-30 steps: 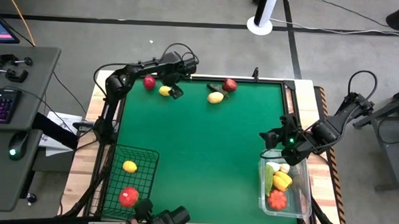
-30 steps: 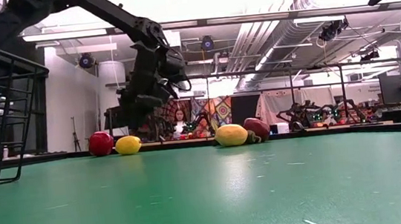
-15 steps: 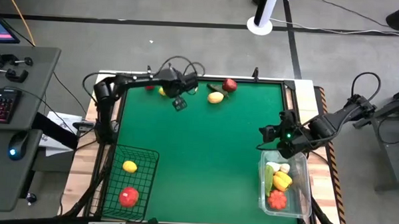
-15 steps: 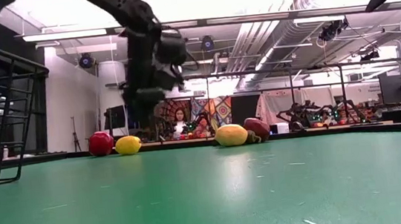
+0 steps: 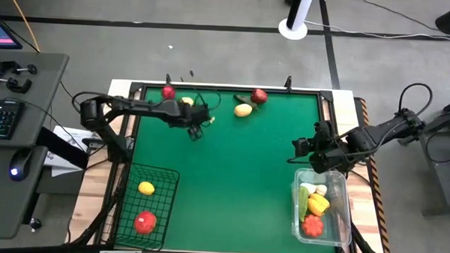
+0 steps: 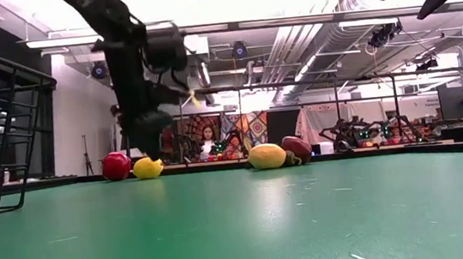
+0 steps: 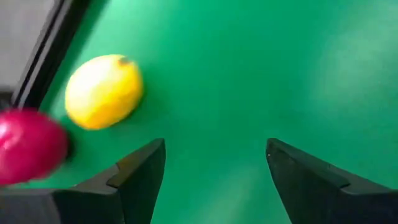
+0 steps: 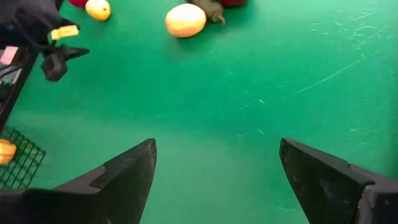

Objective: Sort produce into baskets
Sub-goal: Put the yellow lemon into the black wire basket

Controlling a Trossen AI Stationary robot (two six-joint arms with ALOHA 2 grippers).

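Left gripper (image 5: pixel 198 128) open, empty, over green mat (image 5: pixel 231 179) near far edge, just beside lemon (image 5: pixel 186 102); lemon egg-shaped, long axis roughly along far edge, red fruit (image 5: pixel 168 92) next to it at rim; farther along same edge, yellow oval fruit (image 5: pixel 243 110) lying lengthwise beside a red one (image 5: pixel 259 95); right gripper (image 5: pixel 303 148) spread open, empty, just beyond clear basket (image 5: pixel 345 213) of mixed produce; wire basket (image 5: pixel 170 181) at near left corner, with yellow and red pieces.

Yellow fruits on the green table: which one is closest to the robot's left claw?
The small lemon beside the red apple, just beyond the open left gripper. The other yellow fruit lies farther right.
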